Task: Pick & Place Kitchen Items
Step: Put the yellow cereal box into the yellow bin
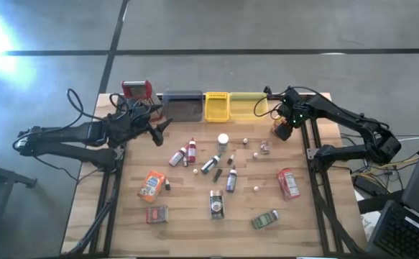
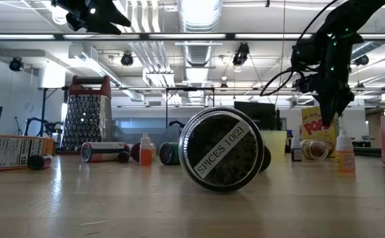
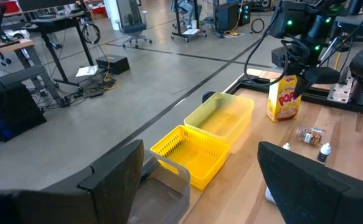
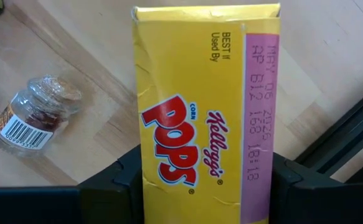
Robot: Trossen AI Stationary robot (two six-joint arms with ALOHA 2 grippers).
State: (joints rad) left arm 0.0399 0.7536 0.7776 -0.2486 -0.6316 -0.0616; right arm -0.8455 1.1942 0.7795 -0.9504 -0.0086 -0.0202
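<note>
A yellow Corn Pops box (image 4: 200, 112) stands upright near the table's far right corner (image 1: 282, 130), and my right gripper (image 4: 203, 193) comes down over its top, not yet shut on it. Beside it lies a small glass jar (image 4: 35, 115). Spice bottles, packets and tins lie scattered over the middle of the table, among them a round spice jar (image 2: 222, 149) on its side. My left gripper (image 1: 162, 129) hangs open above the table's far left, holding nothing. My right gripper has the box between its two fingers, one finger (image 4: 116, 183) on each of two opposite sides (image 4: 137, 168) near the top end. The fingers point down from above. The box stays upright with its bottom (image 3: 281, 117) on the table.
Along the far edge stand a grey tray (image 1: 182, 106), a yellow basket (image 1: 216, 106) and a yellow-green tray (image 1: 246, 105). A red-topped metal grater (image 1: 137, 90) stands at the far left. Cables run beside the right arm.
</note>
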